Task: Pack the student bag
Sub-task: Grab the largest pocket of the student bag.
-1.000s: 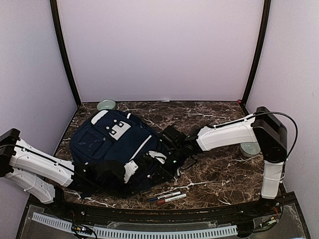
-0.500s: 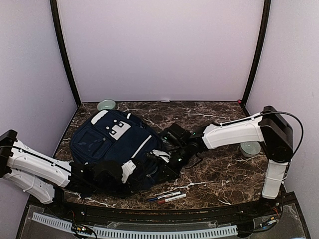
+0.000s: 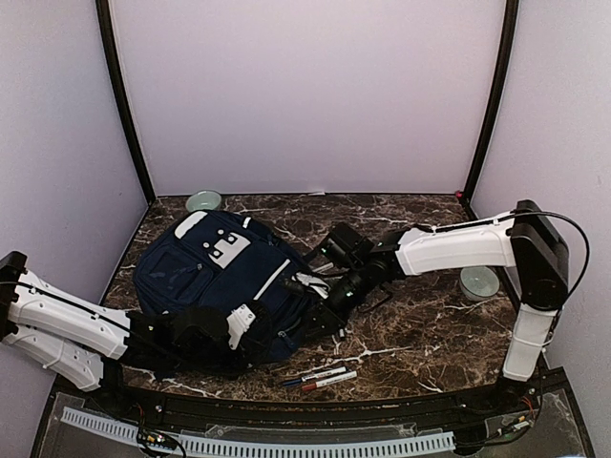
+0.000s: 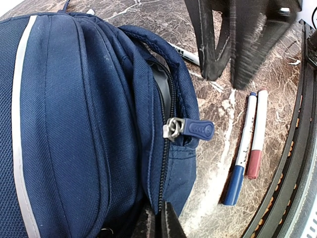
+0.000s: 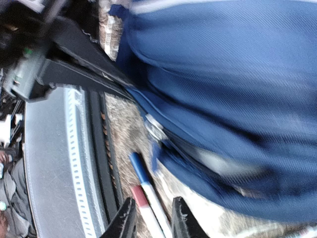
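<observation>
Now I am clamping my left gripper point(image 4: 159, 223) onto the zip seam of the student bag point(image 3: 210, 272) lying at the near left, while my right gripper point(image 5: 152, 220) is hovering parted and empty, so I judge I am opening the bag, next needing a square catch on the zip pull point(image 4: 195, 130).

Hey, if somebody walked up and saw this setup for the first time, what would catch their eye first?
The big navy student bag comes first, lying across the left half of the marble table. Next is the left gripper, pinched shut on the bag's zip seam just below the blue zip pull. Two markers, one blue-capped and one red-capped, lie side by side near the table's front edge.
</observation>
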Available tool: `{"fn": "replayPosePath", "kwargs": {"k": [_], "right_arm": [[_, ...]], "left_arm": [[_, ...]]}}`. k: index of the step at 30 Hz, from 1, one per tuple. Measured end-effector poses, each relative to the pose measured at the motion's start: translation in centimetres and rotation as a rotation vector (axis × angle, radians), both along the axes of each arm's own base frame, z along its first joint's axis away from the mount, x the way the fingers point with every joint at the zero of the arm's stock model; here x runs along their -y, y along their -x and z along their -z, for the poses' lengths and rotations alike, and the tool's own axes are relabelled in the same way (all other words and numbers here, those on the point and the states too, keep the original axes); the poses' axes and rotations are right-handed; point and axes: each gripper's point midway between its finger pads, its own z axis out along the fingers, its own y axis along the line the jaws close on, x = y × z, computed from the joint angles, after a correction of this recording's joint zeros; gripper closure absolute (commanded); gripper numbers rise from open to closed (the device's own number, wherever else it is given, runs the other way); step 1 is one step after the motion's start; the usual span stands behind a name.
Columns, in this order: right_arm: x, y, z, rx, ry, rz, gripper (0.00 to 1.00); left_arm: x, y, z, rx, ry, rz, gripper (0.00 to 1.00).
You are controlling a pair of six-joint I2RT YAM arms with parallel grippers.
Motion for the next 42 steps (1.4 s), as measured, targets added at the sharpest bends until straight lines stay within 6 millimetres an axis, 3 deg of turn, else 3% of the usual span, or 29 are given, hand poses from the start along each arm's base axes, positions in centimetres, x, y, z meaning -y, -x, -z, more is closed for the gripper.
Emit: {"fn": "replayPosePath", "kwargs": {"k": [5, 13, 25, 29, 36, 42], "right_arm": [[-2.5, 0.7, -0.7, -0.008, -0.041, -0.044, 0.64], [-3.0, 1.1, 2.0, -0.083, 0.013, -0.039, 0.60], [-4.4, 0.7, 1.9, -0.125, 0.015, -0.003, 0.60], [-4.6, 0.6, 2.0, -0.120, 0.019, 0.001, 0.68], [-5.0, 0.1, 2.9, -0.117, 0.044, 0.025, 0.96], [-4.8, -0.2, 3.0, -0.104, 0.040, 0.028, 1.00]], "left_arm": [[0.0, 0.0, 0.0, 0.000, 0.003, -0.003, 1.00], [0.1, -0.1, -0.1, -0.001, 0.010, -0.005, 1.00], [0.1, 0.0, 0.4, -0.009, -0.003, -0.002, 1.00], [0.1, 0.0, 0.4, -0.009, -0.003, -0.002, 1.00], [0.1, 0.0, 0.4, -0.009, -0.004, -0.003, 1.00], [0.1, 0.0, 0.3, -0.011, 0.000, -0.006, 1.00]]}}
